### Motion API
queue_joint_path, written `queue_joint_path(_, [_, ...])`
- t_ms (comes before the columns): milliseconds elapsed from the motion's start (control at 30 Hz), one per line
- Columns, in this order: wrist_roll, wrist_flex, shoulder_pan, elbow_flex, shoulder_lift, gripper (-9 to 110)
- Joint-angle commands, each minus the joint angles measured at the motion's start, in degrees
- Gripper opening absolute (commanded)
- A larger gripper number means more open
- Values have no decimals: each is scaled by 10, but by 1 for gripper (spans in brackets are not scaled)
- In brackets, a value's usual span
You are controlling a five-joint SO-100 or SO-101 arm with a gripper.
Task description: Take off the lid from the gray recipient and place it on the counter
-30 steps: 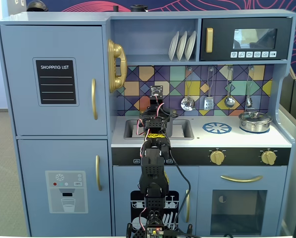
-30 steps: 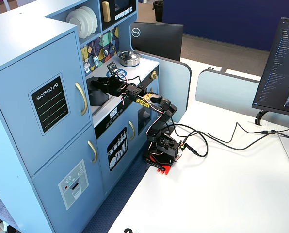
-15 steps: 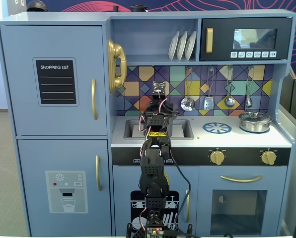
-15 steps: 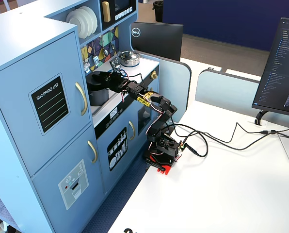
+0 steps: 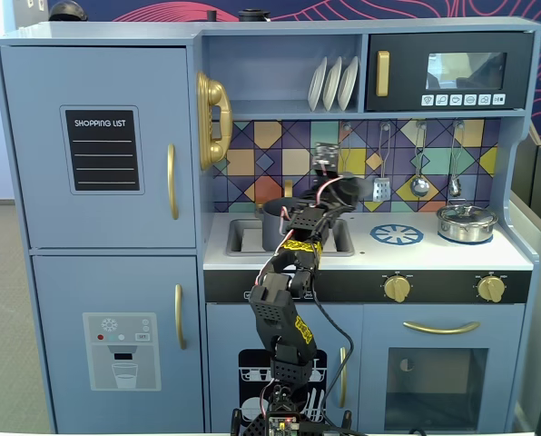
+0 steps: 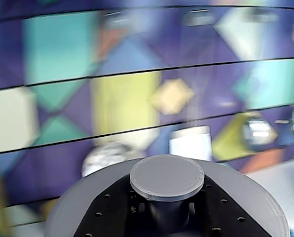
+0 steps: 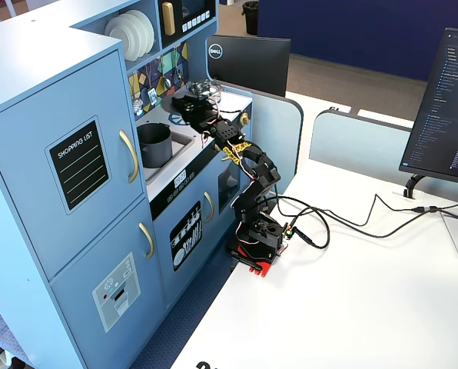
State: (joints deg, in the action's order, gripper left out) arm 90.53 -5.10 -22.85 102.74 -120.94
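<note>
We see our gripper (image 6: 167, 210) clamped on the knob of the lid (image 6: 166, 178), with the gray disc spreading out on both sides of the jaws in the wrist view. In a fixed view the lid (image 5: 340, 193) hangs in the air in front of the tiled wall (image 5: 407, 150), lifted clear of everything below it.

The pot (image 5: 282, 222) stands down and to the left of the gripper in that fixed view, open at the top, in the sink (image 5: 243, 238). Another fixed view shows the same pot (image 7: 154, 144) uncovered and well apart from the gripper (image 7: 184, 102).

The counter (image 5: 434, 254) lies below the gripper, and its blue burner (image 5: 397, 234) sits lower and to the right. Farther right stands a silver pot (image 5: 466, 222) with its own cover on.
</note>
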Motion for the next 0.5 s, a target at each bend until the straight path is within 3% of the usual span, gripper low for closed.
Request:
queue_joint_path(0, [-15,14,-49,2,-36,0])
queue_joint_path(467, [-18,130,-112,132,-13,0])
